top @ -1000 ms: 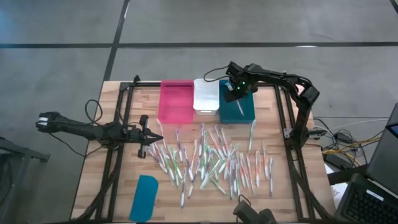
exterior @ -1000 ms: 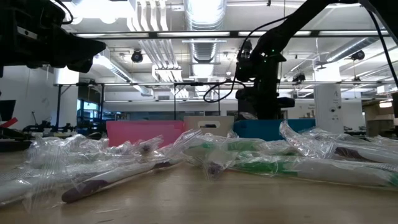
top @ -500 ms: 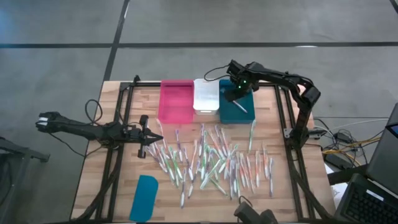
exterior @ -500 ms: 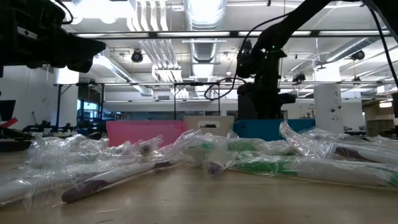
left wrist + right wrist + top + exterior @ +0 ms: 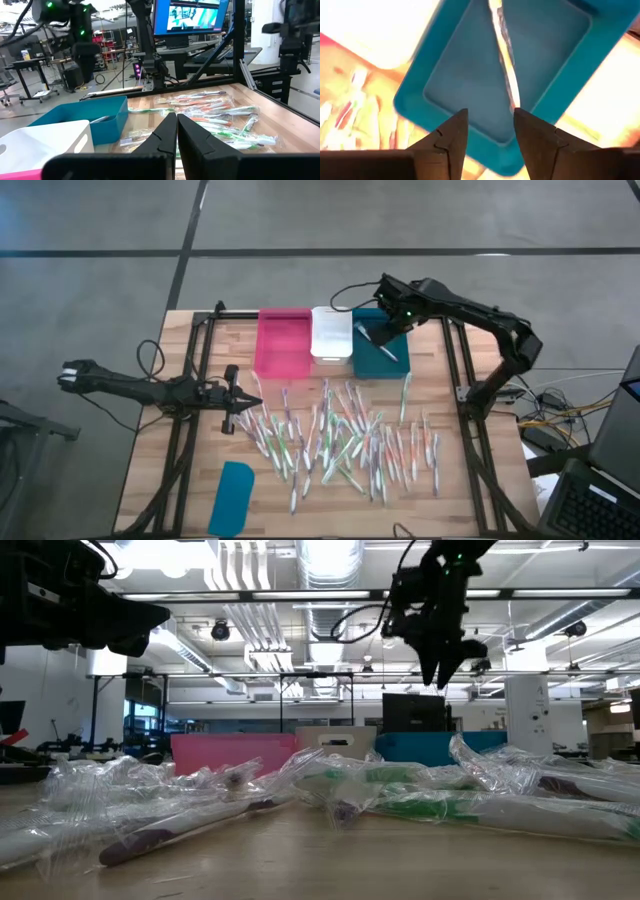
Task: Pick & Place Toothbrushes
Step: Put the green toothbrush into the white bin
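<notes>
Hovering above the teal bin [image 5: 381, 352] near the bench's [image 5: 150, 490] far edge, the right claw [image 5: 489, 131] is open and empty, one wrapped toothbrush [image 5: 504, 55] lying slantwise inside the bin below it. Dozens of toothbrushes [image 5: 345, 440] are scattered across the bench's middle, so most of the job seems left. The left claw [image 5: 176, 132] waits pinched closed near the left edge.

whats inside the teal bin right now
One wrapped toothbrush lies slantwise on the floor of the teal bin; nothing else shows in it. The open right gripper hangs above it, covering the bin's far corner from overhead.
</notes>
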You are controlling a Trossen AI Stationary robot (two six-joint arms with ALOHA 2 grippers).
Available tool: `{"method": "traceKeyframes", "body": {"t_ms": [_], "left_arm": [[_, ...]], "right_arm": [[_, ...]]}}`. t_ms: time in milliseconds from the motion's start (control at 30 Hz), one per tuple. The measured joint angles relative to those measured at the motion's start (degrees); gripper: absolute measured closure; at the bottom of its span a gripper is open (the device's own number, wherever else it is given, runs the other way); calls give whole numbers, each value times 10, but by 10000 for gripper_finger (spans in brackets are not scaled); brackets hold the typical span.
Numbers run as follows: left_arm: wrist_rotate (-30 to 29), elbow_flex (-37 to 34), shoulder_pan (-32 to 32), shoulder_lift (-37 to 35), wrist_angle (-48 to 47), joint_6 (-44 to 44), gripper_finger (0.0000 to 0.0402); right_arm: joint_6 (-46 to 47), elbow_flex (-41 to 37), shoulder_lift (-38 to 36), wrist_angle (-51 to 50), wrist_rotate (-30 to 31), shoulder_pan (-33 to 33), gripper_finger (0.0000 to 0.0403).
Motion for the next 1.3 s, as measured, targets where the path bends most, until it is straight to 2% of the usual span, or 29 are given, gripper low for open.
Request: {"method": "traceKeyframes", "body": {"t_ms": [267, 567, 733, 1033, 1300], "left_arm": [[0, 0, 0, 0, 0, 0, 384], [0, 0, 0, 0, 0, 0, 384], [0, 0, 0, 0, 0, 0, 384], [0, 0, 0, 0, 0, 0, 384], [0, 0, 0, 0, 0, 0, 384]], "right_arm": [[11, -23, -61, -20, 54, 76, 288], [89, -124, -128, -19, 93, 135, 305], [140, -196, -164, -13, 94, 167, 289], [243, -336, -230, 87, 94, 238, 250], [324, -408, -240, 144, 100, 299, 227]]}}
